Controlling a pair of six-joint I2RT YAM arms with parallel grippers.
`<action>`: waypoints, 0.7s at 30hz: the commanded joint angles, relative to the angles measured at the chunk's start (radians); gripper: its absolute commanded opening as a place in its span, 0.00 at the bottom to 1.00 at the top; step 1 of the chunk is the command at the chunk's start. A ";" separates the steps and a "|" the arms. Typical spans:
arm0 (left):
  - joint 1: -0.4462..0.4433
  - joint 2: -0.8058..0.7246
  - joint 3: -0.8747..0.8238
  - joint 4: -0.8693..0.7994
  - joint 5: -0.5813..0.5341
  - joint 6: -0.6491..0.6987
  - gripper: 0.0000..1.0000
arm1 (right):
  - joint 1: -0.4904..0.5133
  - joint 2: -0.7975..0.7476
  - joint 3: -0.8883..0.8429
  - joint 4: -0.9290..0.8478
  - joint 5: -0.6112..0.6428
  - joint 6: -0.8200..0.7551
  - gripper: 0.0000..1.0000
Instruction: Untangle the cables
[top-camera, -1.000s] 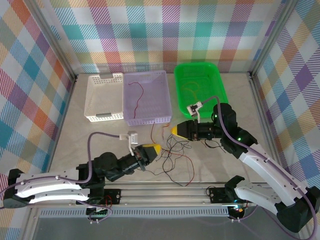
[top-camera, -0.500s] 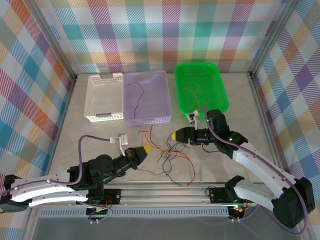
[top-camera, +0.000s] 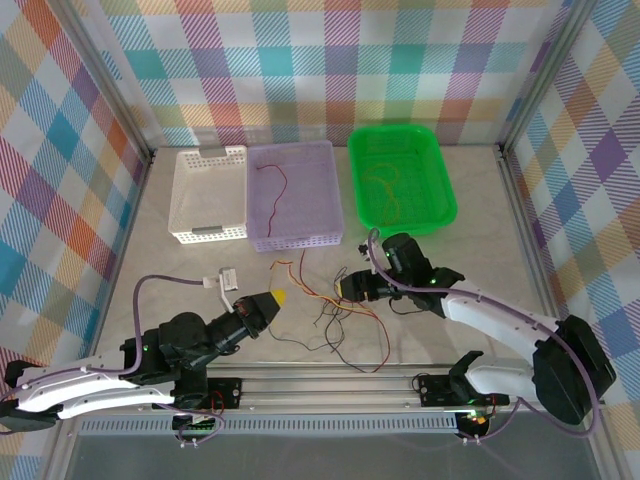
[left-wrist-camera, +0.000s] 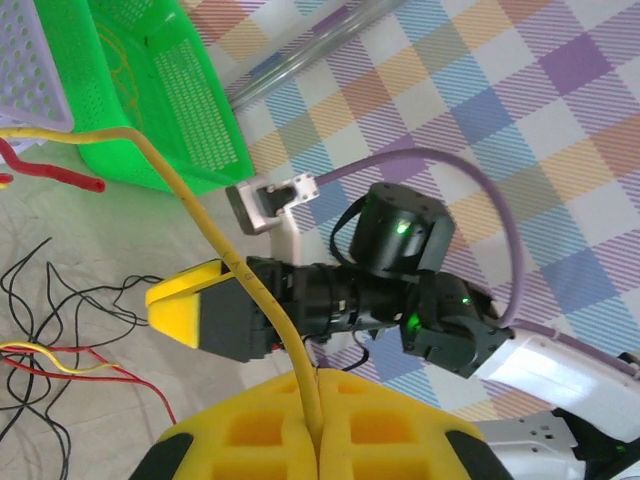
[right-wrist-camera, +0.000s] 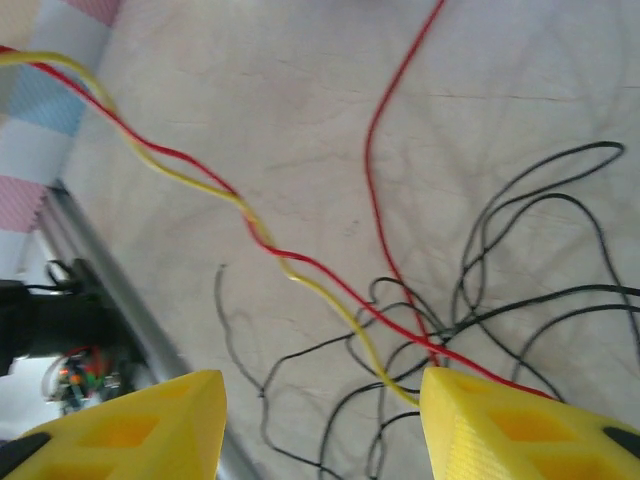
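The cables (top-camera: 342, 318) lie in a loose tangle of red, yellow and black wires on the table between my two grippers. My left gripper (top-camera: 281, 297) is shut, and a yellow cable (left-wrist-camera: 201, 205) is pinched between its yellow pads (left-wrist-camera: 262, 430). That cable runs up and away toward the baskets. My right gripper (top-camera: 345, 285) hovers low over the tangle with its jaws open (right-wrist-camera: 320, 425) and nothing between them. Below it I see a red cable (right-wrist-camera: 383, 130), a yellow cable (right-wrist-camera: 205, 188) twisted with another red one, and black cables (right-wrist-camera: 520, 262).
At the back stand a white basket (top-camera: 188, 195), a lilac basket (top-camera: 318, 190) holding a red wire (top-camera: 276, 182), and a green bin (top-camera: 440, 200) holding an orange wire (top-camera: 384, 186). A metal rail (top-camera: 330, 385) runs along the near edge.
My left gripper drew back to the left with the yellow cable. My right gripper moved down over the tangle, and its jaws stand wider than a second ago.
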 joint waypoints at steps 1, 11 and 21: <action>0.011 -0.021 -0.015 -0.015 -0.026 -0.014 0.00 | 0.061 0.011 -0.025 0.025 0.050 -0.062 0.54; 0.018 -0.017 -0.009 -0.022 -0.043 -0.040 0.00 | 0.222 0.104 0.017 0.084 0.199 -0.130 0.52; 0.021 -0.004 -0.003 -0.016 -0.040 -0.037 0.00 | 0.264 0.271 0.111 0.069 0.362 -0.202 0.46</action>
